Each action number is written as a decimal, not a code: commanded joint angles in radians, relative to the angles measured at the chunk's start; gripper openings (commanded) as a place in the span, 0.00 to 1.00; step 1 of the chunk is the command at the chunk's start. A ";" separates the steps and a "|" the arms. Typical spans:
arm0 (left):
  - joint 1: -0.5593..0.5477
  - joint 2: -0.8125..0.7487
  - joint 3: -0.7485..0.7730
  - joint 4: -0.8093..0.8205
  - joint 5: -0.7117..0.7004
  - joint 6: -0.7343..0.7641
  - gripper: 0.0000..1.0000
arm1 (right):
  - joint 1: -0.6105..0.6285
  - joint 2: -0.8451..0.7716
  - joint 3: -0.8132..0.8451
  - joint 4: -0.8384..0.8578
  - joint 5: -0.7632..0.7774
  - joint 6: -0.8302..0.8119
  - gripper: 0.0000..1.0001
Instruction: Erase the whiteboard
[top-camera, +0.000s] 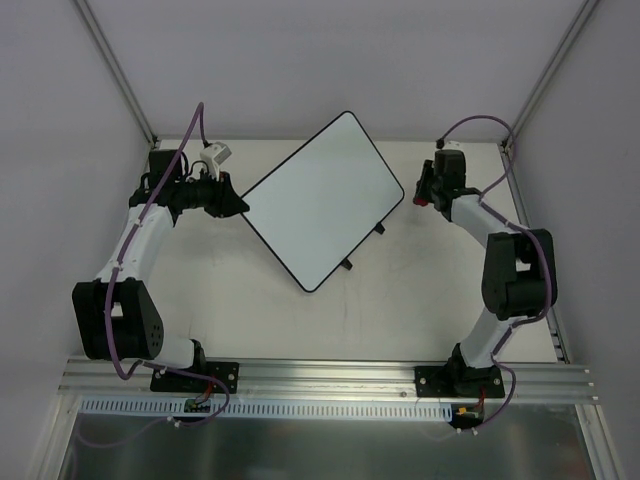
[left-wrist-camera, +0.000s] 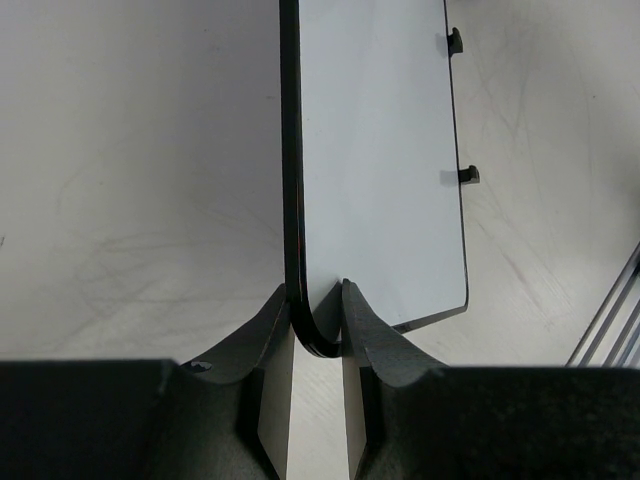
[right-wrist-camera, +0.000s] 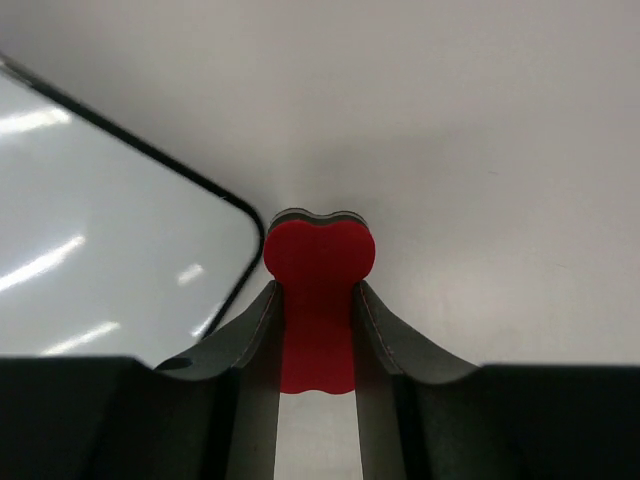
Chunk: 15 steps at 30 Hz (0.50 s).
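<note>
The whiteboard (top-camera: 323, 198) lies tilted on the table, white with a thin black rim and two small black clips on its near right edge; I see no writing on it. My left gripper (top-camera: 238, 206) is shut on its left corner; in the left wrist view the fingers pinch the rounded corner (left-wrist-camera: 318, 335) of the board (left-wrist-camera: 380, 150). My right gripper (top-camera: 421, 192) is shut on the red bone-shaped eraser (right-wrist-camera: 318, 300), held just off the board's right corner (right-wrist-camera: 120, 220).
The white tabletop (top-camera: 400, 310) carries faint scribbles. An aluminium rail (top-camera: 330, 375) runs along the near edge by the arm bases. Frame posts stand at the back left (top-camera: 120, 70) and back right (top-camera: 550, 70).
</note>
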 joint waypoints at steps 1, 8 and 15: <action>-0.016 0.020 0.049 0.033 -0.057 0.075 0.00 | -0.072 -0.096 0.018 -0.171 0.201 0.015 0.02; -0.017 0.075 0.109 0.033 -0.061 0.063 0.00 | -0.191 -0.081 0.007 -0.326 0.266 0.075 0.03; -0.017 0.099 0.138 0.033 -0.065 0.040 0.10 | -0.231 -0.030 -0.004 -0.329 0.244 0.110 0.09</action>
